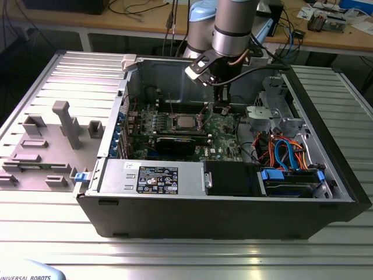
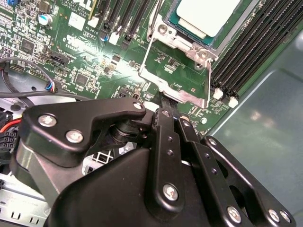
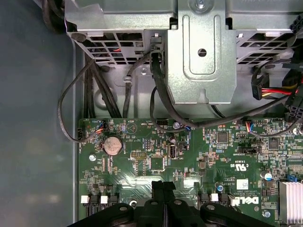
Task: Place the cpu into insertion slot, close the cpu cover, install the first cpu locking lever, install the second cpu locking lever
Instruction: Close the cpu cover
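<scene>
Open computer case [image 1: 233, 221] lies on a ribbed metal table [image 1: 175, 256]; the arm comes down from 12 o'clock into the case; the gripper [image 1: 220, 109] hangs low over the green motherboard [image 3: 189, 156]. In the exterior view the cpu [image 1: 186, 121] is at about 8 o'clock from the gripper, close by, seated flat in the insertion slot [image 1: 175, 124], silver top up. In the second wrist view the cpu [image 2: 206, 14] sits inside the insertion slot's metal rim [image 2: 183, 42]; the cpu cover [image 2: 191, 98] is swung open away from the chip, with green board showing through its window. The gripper [image 2: 169, 101] has its fingers [image 2: 163, 116] drawn together with almost no gap, tips right at the cover's free edge; cannot tell whether they pinch that edge or only touch it; same closed look in the first wrist view, gripper [image 3: 163, 185]. Black memory slots [image 2: 251, 42] run just beside the socket. The graphics card [image 1: 175, 143] is at 6 o'clock of the cpu; the power supply [image 1: 151, 175] is further toward 6 o'clock; blue and orange cables [image 1: 280, 149] are at 4 o'clock of the gripper. The first wrist view also has a coin cell [image 3: 112, 145] on the board and a metal drive cage [image 3: 201, 56] beyond it. A grey fixture [image 1: 64, 125] stands on the table at 9 o'clock of the case.
</scene>
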Robot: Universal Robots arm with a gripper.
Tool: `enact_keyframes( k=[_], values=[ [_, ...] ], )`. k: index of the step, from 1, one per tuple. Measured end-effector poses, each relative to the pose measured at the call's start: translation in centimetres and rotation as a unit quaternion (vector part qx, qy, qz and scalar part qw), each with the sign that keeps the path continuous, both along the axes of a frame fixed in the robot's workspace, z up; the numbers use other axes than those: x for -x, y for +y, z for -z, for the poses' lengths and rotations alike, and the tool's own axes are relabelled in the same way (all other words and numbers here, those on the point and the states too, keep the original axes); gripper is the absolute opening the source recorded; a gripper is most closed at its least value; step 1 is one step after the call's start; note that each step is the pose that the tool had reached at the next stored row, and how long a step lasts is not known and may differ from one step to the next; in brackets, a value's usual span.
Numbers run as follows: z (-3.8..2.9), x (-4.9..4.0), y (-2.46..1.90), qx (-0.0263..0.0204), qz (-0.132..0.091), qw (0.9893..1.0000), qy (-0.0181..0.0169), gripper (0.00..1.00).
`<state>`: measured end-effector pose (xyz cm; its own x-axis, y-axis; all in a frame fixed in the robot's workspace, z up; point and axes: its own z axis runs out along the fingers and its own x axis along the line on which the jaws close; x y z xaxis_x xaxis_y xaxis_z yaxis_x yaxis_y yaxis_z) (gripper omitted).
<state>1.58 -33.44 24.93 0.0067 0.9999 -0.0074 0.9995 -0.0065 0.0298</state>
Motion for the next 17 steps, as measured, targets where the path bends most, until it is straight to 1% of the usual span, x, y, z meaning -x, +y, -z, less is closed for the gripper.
enact_keyframes(
  k=[17],
  values=[
    [0.00,0.39,0.00,0.0000,0.000,1.0000,0.0000,0.11]
  ],
)
